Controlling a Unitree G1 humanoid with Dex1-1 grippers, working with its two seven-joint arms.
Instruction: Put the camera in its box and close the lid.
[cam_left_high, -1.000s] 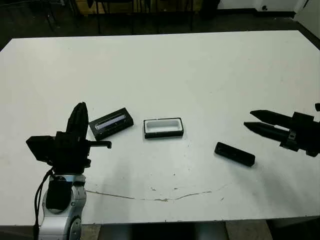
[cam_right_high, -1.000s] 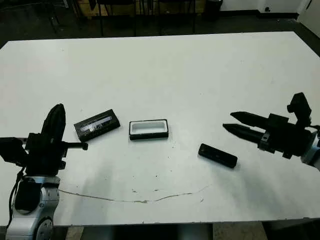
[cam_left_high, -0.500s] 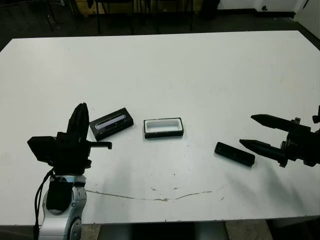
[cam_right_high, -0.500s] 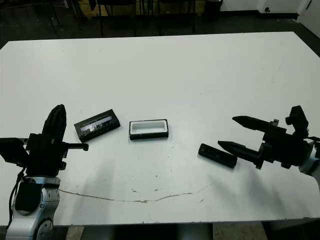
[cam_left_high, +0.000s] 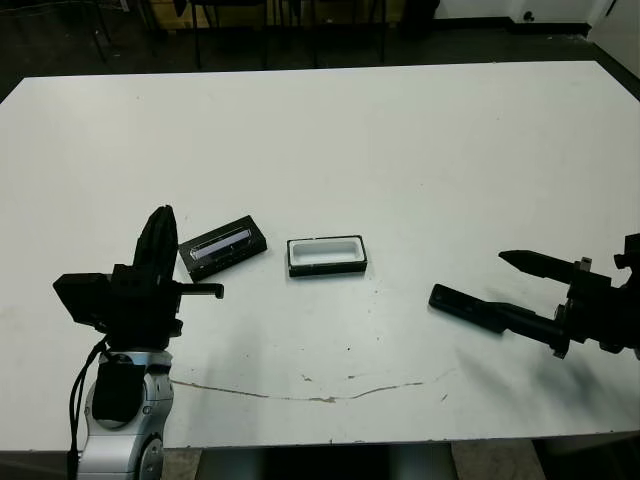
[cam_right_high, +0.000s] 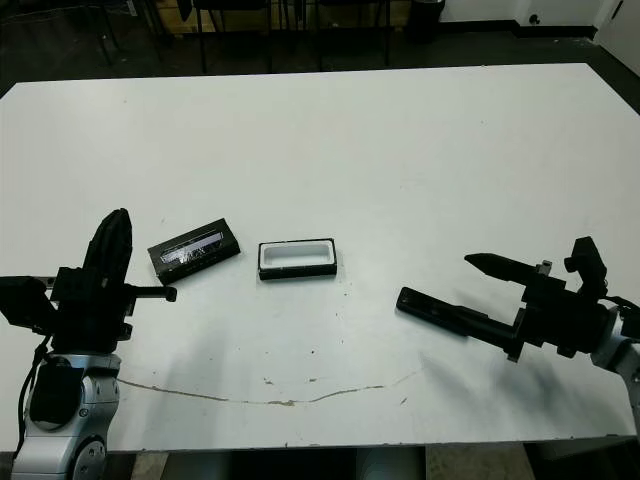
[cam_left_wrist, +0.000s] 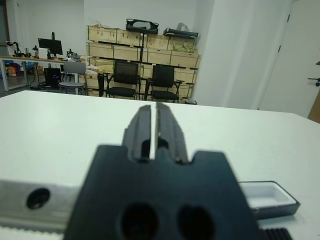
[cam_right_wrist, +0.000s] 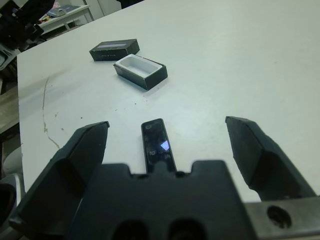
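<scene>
The right gripper (cam_right_wrist: 167, 150) is spread wide, one finger on each side of the camera (cam_right_wrist: 159, 146) on the counter (cam_left_high: 420, 160) — well right of the box (cam_left_high: 327, 255). The left gripper (cam_left_wrist: 152, 131) is closed, empty.

You are looking at a white table (cam_left_high: 330, 130) with a thin crack (cam_left_high: 320, 395) running near its front edge. Beyond it, black chairs (cam_left_wrist: 140, 80) are standing before stacked wooden crates (cam_left_wrist: 145, 47), white walls (cam_left_wrist: 240, 50) are rising behind, and a monitor (cam_left_wrist: 52, 43) is sitting on a desk.
</scene>
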